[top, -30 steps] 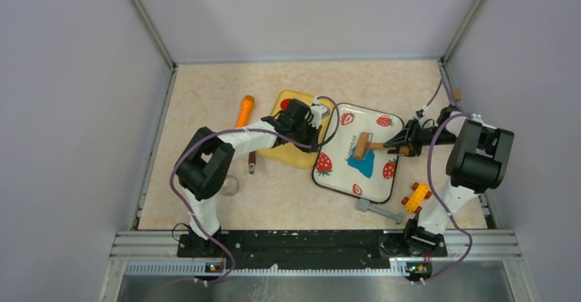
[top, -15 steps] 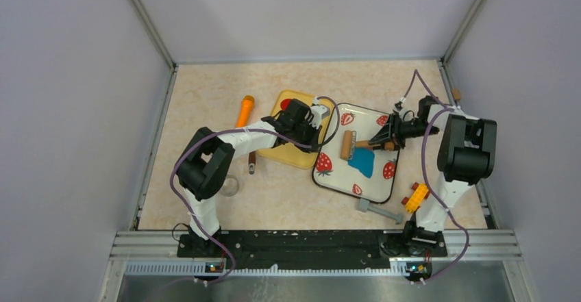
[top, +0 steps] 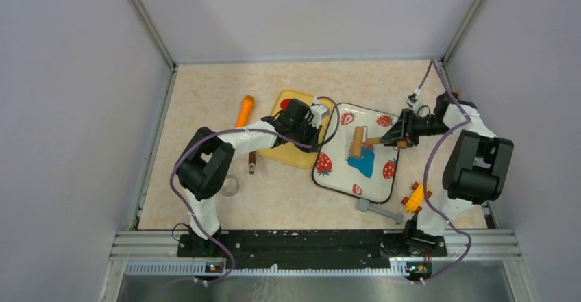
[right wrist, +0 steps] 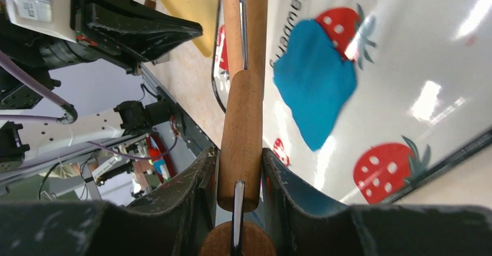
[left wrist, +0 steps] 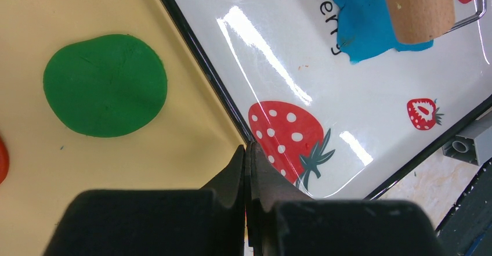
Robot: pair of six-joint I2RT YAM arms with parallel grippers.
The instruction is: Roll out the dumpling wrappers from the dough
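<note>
From above, my right tool [top: 401, 136] grips the rolling pin [top: 357, 142] by its handle at three o'clock of the strawberry tray [top: 340, 173]. The roller is held above the dough [top: 363, 165], a ragged blue patch. I judge the flattening under way, with nothing round and clean-edged yet.

Left wrist: my left tool [left wrist: 246, 154] is clenched on nothing, with a green disc [left wrist: 104, 85] at ten o'clock. The pin and the frame edge cut off much of the dough.

Right wrist: I cannot tell how thick the dough is.

Strawberry-print tray [top: 340, 179] just beside yellow plate [top: 277, 153] bearing green disc [left wrist: 105, 85]; orange-handled tool [top: 244, 110] farther left.
</note>
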